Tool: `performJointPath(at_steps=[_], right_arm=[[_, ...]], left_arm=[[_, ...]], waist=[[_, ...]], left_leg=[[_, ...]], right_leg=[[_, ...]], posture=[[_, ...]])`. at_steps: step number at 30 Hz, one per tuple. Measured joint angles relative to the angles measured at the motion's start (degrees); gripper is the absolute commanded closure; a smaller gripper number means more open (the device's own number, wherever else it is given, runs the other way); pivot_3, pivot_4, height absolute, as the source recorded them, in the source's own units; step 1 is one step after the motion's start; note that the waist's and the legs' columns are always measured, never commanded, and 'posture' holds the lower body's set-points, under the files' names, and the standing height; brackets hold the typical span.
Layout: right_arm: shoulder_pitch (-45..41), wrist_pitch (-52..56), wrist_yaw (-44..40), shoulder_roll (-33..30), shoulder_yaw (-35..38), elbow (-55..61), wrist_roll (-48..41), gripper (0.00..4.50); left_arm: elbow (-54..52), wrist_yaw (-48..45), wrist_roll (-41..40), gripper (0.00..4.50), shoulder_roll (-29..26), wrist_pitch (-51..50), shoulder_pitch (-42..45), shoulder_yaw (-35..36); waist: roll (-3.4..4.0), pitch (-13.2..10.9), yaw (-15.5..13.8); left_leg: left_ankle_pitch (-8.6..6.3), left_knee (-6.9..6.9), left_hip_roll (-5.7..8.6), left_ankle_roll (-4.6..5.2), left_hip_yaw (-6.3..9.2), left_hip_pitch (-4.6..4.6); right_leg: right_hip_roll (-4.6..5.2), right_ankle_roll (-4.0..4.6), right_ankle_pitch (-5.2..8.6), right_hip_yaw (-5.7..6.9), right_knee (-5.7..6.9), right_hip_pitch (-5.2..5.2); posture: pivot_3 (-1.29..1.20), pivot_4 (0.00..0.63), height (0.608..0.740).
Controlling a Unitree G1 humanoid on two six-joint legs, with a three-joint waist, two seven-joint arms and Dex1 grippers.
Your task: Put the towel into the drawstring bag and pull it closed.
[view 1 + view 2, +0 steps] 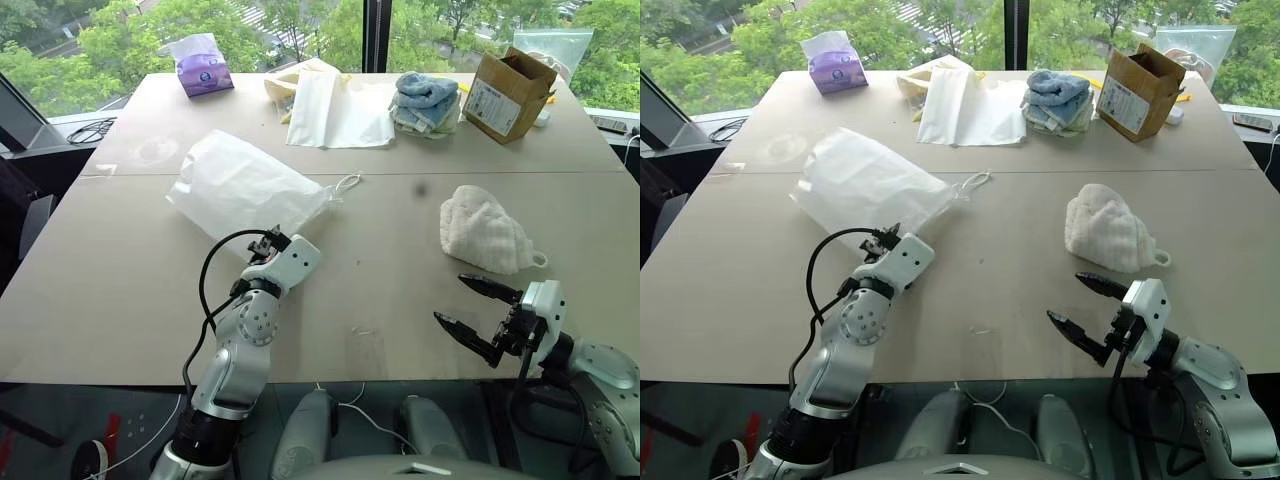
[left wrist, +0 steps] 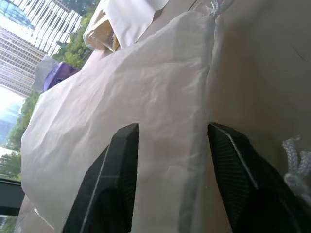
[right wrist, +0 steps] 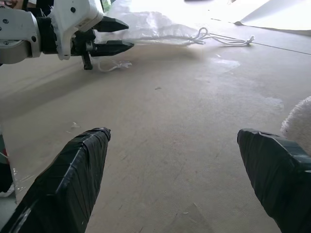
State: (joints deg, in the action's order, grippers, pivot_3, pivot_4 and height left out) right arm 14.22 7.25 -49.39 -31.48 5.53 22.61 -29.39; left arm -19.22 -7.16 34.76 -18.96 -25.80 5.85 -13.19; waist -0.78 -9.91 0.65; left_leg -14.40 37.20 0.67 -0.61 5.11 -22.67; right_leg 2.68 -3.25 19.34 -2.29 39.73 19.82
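Pincer on the left (image 3: 119, 35), fingers narrowly apart at the large white thin-fabric drawstring bag (image 1: 245, 187), grips nothing visible; right pincer (image 1: 473, 308) gapes empty near the fluffy off-white terry towel (image 1: 485, 230).

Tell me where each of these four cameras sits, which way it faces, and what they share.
Left eye: on the head, looking forward and down at the table; both arms show.
Right eye: beside it, same scene.
Left wrist: on the left arm, looking along the left gripper at the bag; its fingers straddle the bag's edge.
Right wrist: on the right arm, looking across the table past the open right gripper towards the left gripper.
Shared: the bag and the towel appear in the head and right wrist views.
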Motion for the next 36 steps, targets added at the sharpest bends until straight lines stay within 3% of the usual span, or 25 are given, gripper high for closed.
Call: performJointPath(at_steps=[1, 13, 17, 22, 31, 35, 36], right_arm=[[-0.04, -0.01, 0.00, 0.01, 0.00, 0.00, 0.00, 0.00], [-4.21, -1.53, 2.63, 1.48, 0.04, -0.04, 1.34, 0.00], [-9.61, -0.41, 12.36, 2.77, 1.29, -1.54, 8.27, 0.00], [-17.28, 10.31, 25.73, 2.94, 2.41, -3.71, 16.07, 0.00], [-29.51, 27.03, 24.87, 2.12, 6.07, -10.21, 7.70, 0.00], [-31.93, 29.46, 16.13, -3.79, 6.41, -14.22, 3.54, 0.00], [-32.93, 28.10, 9.78, -8.26, 5.40, -18.55, 3.72, 0.00]], left_arm=[[0.00, 0.08, 0.01, 4.47, 0.13, 0.00, 0.00, 0.13], [1.06, 1.21, -5.07, 4.47, 1.81, 2.68, 4.12, 7.20], [1.06, 1.07, -9.00, 4.47, 1.82, 4.83, 7.00, 10.61], [1.01, -1.72, -16.01, 4.47, 2.25, 5.76, 9.88, 13.99], [0.56, -8.48, -27.28, 4.47, 1.72, -3.14, 16.90, 18.48], [0.67, -12.71, -31.87, 4.47, -0.28, -5.90, 18.84, 18.91], [0.98, -13.68, -32.85, 4.47, -1.35, -6.11, 19.48, 19.04]], waist=[[0.00, 0.00, 0.02], [0.00, 0.00, 0.03], [0.00, 0.00, 0.08], [-0.01, 0.00, -0.04], [-0.02, -0.02, 0.29], [-0.04, -0.04, 0.08], [-0.06, -0.08, 0.07]], left_leg=[[0.00, 0.00, 0.00, 0.00, 0.00, 0.00], [0.00, 0.02, 0.00, -0.01, 0.01, 0.00], [0.02, 0.04, 0.02, -0.03, -0.02, -0.01], [0.15, 0.04, 0.03, -0.26, 0.01, -0.06], [0.14, 0.05, 0.05, -0.24, -0.01, -0.08], [0.13, 0.06, 0.08, -0.22, 0.02, -0.15], [0.11, 0.06, 0.13, -0.19, -0.01, -0.16]], right_leg=[[0.00, 0.00, 0.00, 0.00, 0.00, 0.00], [0.00, 0.00, 0.00, 0.03, 0.02, 0.00], [0.01, -0.01, -0.01, 0.01, 0.05, 0.03], [0.01, 0.00, -0.01, 0.05, 0.07, 0.07], [-0.01, 0.00, -0.01, 0.04, 0.06, 0.07], [0.02, -0.01, -0.01, 0.11, 0.00, 0.08], [0.04, -0.01, -0.01, 0.11, -0.03, 0.07]], posture=[[0.00, 0.150, 0.740], [0.00, 0.150, 0.740], [0.00, 0.150, 0.740], [0.00, 0.150, 0.740], [0.00, 0.150, 0.740], [0.00, 0.150, 0.740], [0.00, 0.150, 0.740]])
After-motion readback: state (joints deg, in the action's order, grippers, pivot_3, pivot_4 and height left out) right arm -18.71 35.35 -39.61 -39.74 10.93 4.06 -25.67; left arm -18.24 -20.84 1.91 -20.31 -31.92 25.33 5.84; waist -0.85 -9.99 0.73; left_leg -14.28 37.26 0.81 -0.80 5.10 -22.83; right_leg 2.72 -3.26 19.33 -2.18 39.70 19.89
